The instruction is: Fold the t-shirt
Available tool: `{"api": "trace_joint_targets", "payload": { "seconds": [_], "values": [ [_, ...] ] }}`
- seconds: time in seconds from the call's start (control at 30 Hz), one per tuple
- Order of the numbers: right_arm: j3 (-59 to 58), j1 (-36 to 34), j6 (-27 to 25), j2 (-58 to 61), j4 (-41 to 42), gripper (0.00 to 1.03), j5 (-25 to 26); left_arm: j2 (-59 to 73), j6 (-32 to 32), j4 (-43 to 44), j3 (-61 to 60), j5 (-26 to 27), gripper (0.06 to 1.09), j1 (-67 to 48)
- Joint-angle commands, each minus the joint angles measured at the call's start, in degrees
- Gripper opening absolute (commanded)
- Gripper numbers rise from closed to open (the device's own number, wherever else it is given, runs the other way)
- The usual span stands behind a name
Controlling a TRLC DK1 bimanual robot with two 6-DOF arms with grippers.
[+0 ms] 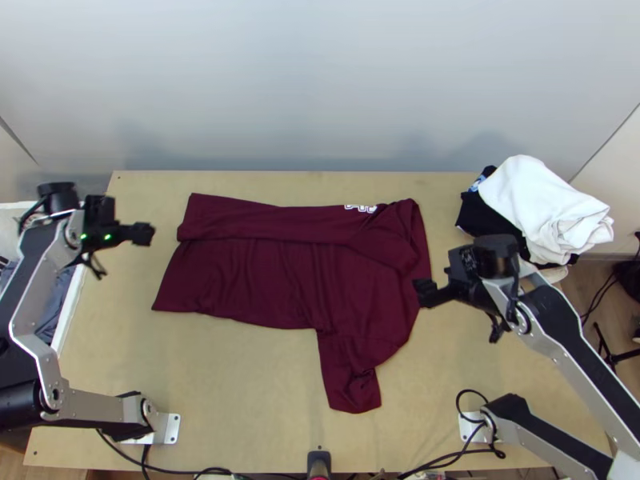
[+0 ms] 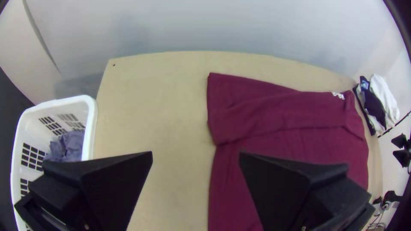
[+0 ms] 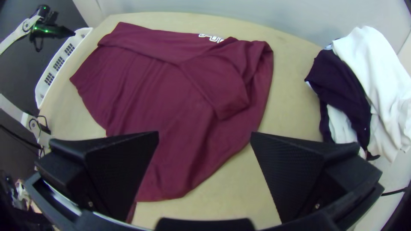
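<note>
A maroon t-shirt [image 1: 272, 272] lies across the middle of the table, its far side folded over in a long strip with part of a white print at the strip's edge. One sleeve [image 1: 352, 384] sticks out toward the near edge. Left of the shirt, my left gripper [image 1: 144, 234] is held apart from the cloth; in the left wrist view the left gripper [image 2: 195, 158] stands open with nothing between its fingers. My right gripper [image 1: 424, 294] is at the shirt's right edge in the top view. In the right wrist view the right gripper [image 3: 204, 139] is open, holding no cloth.
A pile of white and dark clothes [image 1: 544, 208] lies at the table's far right corner. A white basket [image 2: 92, 124] with grey-blue cloth inside stands beyond the table's left edge. Bare tabletop [image 1: 216, 384] shows in front of the shirt, and cables run along the near edge.
</note>
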Motion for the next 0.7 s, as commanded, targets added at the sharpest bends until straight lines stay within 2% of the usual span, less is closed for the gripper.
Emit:
{"api": "trace_joint_targets", "payload": {
  "seconds": [0.0, 0.17, 0.37, 0.53, 0.67],
  "values": [
    [-3.34, 2.33, -0.08, -4.18, -6.45, 0.99, -5.49, -2.74, 9.68, -9.11, -4.46, 2.69, 1.04, 6.92],
    [-5.62, 4.44, -0.61, -4.79, -11.45, 0.99, -9.88, -7.31, 18.30, -18.78, -11.31, 4.10, 1.04, 7.63],
    [-7.38, 7.25, -2.54, -4.71, -14.62, 0.99, -11.12, -9.34, 26.29, -26.60, -16.94, 5.15, 1.04, 7.19],
    [-8.26, 8.74, -3.34, -4.00, -15.94, 0.99, -11.64, -7.93, 27.44, -25.37, -20.10, 5.15, 1.04, 6.31],
    [-8.26, 10.06, -3.77, -2.95, -16.46, 0.99, -11.99, -7.05, 26.12, -20.19, -22.21, 5.15, 1.04, 5.96]
  ]
}}
